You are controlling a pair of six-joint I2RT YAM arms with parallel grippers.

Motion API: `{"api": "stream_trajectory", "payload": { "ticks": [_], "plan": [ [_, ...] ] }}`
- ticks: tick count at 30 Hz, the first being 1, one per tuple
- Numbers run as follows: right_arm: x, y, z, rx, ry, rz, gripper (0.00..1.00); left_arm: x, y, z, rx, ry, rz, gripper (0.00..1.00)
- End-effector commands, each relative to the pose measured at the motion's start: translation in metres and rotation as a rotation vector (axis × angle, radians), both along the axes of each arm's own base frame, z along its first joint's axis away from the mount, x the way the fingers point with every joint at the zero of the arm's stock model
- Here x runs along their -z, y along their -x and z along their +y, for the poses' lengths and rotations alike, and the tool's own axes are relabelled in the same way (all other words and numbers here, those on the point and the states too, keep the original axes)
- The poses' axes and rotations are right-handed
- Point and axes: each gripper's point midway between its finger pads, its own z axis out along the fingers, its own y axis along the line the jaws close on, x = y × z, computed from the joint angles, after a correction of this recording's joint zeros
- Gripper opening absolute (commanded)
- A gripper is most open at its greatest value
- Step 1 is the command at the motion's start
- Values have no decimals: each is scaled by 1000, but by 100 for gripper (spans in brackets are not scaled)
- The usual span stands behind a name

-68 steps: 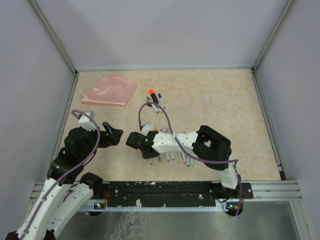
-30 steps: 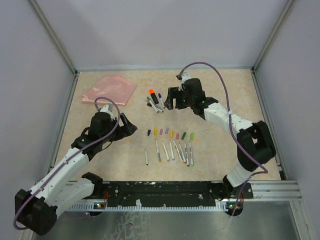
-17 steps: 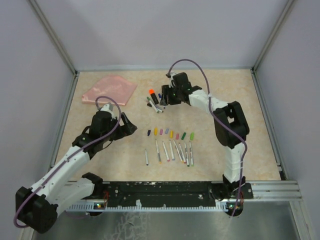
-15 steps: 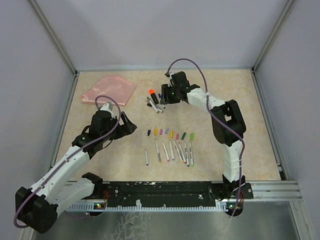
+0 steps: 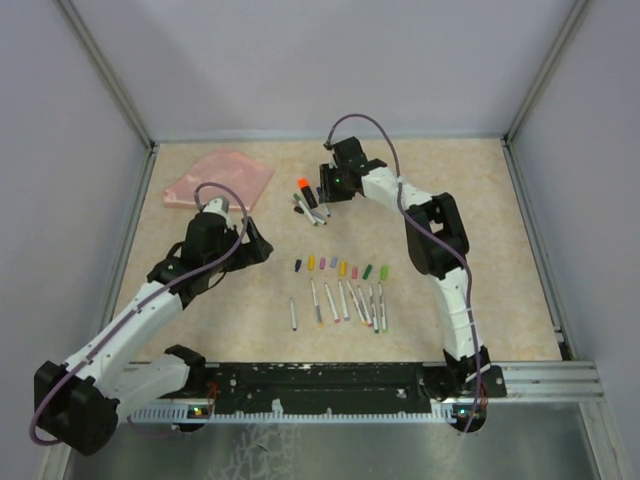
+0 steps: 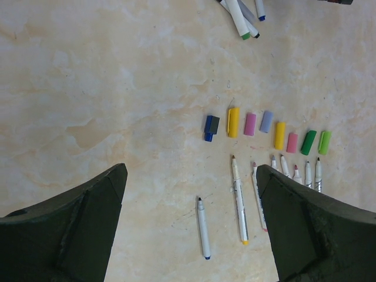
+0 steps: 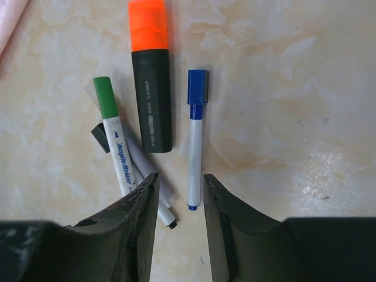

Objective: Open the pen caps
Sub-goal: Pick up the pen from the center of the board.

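1. Nearest, my left tool (image 6: 191, 170) hangs over the mottled beige worktop (image 6: 88, 88). Its dark, matte fingers (image 6: 76, 229) are spread wide with nothing between them, and their bases are cut off by the frame.
2. Under it lie thin white bare pens (image 6: 239, 202). My right-hand finger hides the lower ends of several.
3. Just beyond them, eight loose caps (image 6: 250, 124) lie in a row. They are small, smooth plastic sleeves: dark blue, yellow, pink, lilac, yellow, pink and two green. Each lies apart from the pens.
4. Farther off, my right tool (image 7: 180, 176) is narrowed to a slim gap astride the tail of a white pen (image 7: 194, 153). I cannot tell whether either pad touches it. Its squarish blue cap (image 7: 198, 88) is on.
5. Beside it lies a chunky black highlighter (image 7: 151, 100) wearing its orange cap (image 7: 148, 24). Next comes a pen with its green cap (image 7: 106, 97) on, and a black cap (image 7: 100, 138) partly hidden beneath that pen.
6. Farthest lies a flat, glossy pink pouch (image 5: 220, 180).
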Motion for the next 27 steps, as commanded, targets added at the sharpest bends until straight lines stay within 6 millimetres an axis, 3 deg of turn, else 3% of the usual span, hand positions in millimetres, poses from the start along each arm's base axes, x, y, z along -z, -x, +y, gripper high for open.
{"api": "stream_trajectory", "payload": {
  "ticks": [1,27],
  "plan": [
    [-3,-11,0,-1,16,-14,36,-14,-12,0,4,-11,-47,96],
    [25,-20,-6,14,95,15,30,-12,-19,-2,25,-14,-43,96]
  ]
}}
